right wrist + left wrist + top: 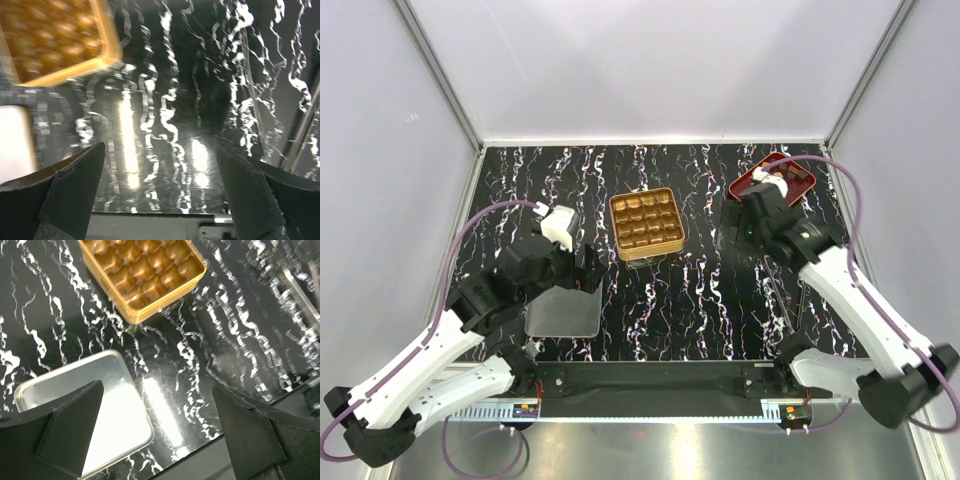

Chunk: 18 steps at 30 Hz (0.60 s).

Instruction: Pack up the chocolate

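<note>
The chocolate (790, 180) shows as a few small dark pieces in the dark red tray (804, 172) at the back right. The gold tin (645, 222) with its grid of cups stands mid-table; it also shows in the left wrist view (145, 275) and, blurred, in the right wrist view (55, 40). I see no pieces in its cups. My left gripper (586, 272) (157, 432) is open and empty, hovering beside the tin's near-left corner. My right gripper (732, 240) (160, 195) is open and empty, between tin and tray, above the bare table.
A silver flat lid (563, 308) lies near the front left, under my left finger (70, 430). Two long thin sticks lie at the front right. The table's near edge (160, 220) is well away from my right gripper.
</note>
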{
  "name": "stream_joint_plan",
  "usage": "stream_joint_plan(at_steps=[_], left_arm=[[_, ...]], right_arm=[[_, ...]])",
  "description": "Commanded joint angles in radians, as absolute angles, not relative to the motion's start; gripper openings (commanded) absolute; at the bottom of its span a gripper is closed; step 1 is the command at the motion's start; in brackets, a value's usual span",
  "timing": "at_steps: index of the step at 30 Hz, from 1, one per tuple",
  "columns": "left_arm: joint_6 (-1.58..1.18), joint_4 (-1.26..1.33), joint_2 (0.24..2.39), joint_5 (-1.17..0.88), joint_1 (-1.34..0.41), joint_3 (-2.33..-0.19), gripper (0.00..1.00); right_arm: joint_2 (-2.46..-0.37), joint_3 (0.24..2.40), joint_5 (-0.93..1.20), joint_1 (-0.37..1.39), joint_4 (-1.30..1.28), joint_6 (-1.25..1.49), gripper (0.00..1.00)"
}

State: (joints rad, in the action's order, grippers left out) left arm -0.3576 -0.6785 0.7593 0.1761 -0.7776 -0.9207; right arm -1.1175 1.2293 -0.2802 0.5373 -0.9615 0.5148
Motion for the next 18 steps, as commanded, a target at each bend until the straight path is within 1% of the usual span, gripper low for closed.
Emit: stream_joint_plan(at_steps=[1,4,5,7,8,9,10,12,18], left_arm=[[-0.325,-0.617,0.716,0.204,-0.779,-0.878,0.99],[-0.322,-0.595,0.687,0.173,-0.779,-0.822,0.99],[-0.321,-0.586,0.684,0.164,-0.779,-0.816,0.99],[-0.313,-0.603,0.680,0.167,-0.779,-0.830,0.99],[-0.311,-0.607,0.680,0.184,-0.779,-0.831,0.99],[-0.308,-0.607,0.677,0.190,-0.779,-0.833,0.99],[-0.305,-0.607,0.669,0.192,-0.779,-0.828,0.99],[-0.299,-0.611,0.663,0.181,-0.779,-0.822,0.99],[-0.301,-0.607,0.647,0.169,-0.779,-0.818,0.99]], right_arm=[[-1.205,1.200,-0.336,0.526,-0.933,0.465,0.95],[-1.287,1.146,-0.285,0.454,-0.877,0.456,0.83],[-1.326,1.146,-0.284,0.410,-0.885,0.463,0.72],[-1.354,1.134,-0.287,0.361,-0.888,0.479,0.65],[-1.365,1.126,-0.273,0.332,-0.879,0.474,0.64],[-1.370,1.103,-0.250,0.263,-0.847,0.469,0.63],[-1.374,1.094,-0.204,0.229,-0.833,0.469,0.63],[-1.405,1.085,-0.189,0.169,-0.812,0.469,0.62],[-1.571,1.107,-0.196,0.112,-0.753,0.425,0.61]])
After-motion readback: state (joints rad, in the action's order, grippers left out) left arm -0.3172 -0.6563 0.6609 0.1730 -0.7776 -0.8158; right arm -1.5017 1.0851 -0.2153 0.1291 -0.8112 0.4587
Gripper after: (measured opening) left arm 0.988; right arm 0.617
